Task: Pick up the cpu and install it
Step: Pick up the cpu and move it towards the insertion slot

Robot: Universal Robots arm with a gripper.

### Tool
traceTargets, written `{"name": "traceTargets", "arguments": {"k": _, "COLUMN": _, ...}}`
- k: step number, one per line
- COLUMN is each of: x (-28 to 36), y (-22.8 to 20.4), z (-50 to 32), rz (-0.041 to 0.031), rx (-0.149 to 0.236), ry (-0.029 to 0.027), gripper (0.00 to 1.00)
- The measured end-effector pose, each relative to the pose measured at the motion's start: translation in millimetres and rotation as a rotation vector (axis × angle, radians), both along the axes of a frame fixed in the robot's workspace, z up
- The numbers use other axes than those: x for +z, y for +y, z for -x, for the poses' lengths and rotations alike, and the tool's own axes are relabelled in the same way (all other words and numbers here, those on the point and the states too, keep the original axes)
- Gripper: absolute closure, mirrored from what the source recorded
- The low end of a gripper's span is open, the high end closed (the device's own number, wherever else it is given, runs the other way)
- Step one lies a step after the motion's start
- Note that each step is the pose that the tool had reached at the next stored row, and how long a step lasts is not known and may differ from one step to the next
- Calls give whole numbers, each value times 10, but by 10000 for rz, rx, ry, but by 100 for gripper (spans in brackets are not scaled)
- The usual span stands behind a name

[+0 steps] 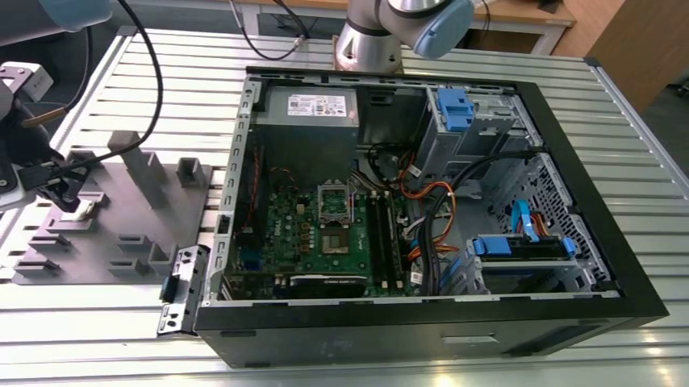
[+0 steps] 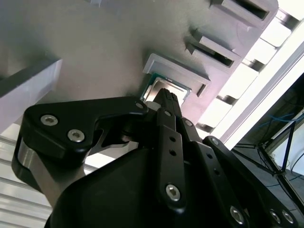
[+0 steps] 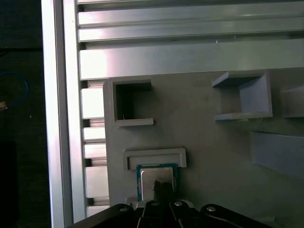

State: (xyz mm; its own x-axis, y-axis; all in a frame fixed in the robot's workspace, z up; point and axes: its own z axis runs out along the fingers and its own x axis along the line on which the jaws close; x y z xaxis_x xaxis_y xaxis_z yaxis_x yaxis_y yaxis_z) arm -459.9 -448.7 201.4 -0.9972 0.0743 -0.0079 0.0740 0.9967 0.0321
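Lying just under the fingers (image 3: pixel 161 189), the cpu (image 3: pixel 151 175)

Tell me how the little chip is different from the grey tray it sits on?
The chip is small; the tray is far bigger, with room for many parts. The chip has a shiny silvery top; the tray is dull grey all over. The chip is a thin flat square; the tray has raised walls and blocks standing up from it. Both lie flat, with the chip resting on the tray.

open computer case (image 1: pixel 431 321) beside grey tray (image 1: pixel 140 211) on slatted table (image 1: pixel 86 326)
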Motion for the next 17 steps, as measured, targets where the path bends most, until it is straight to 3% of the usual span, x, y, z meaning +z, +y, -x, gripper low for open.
{"name": "traceTargets", "arguments": {"k": 13, "x": -10, "y": 1, "z": 2, "rz": 7, "rx": 47, "ry": 1, "gripper": 89}}
{"name": "traceTargets", "arguments": {"k": 17, "x": -10, "y": 1, "z": 1, "rz": 7, "rx": 49, "ry": 1, "gripper": 71}}
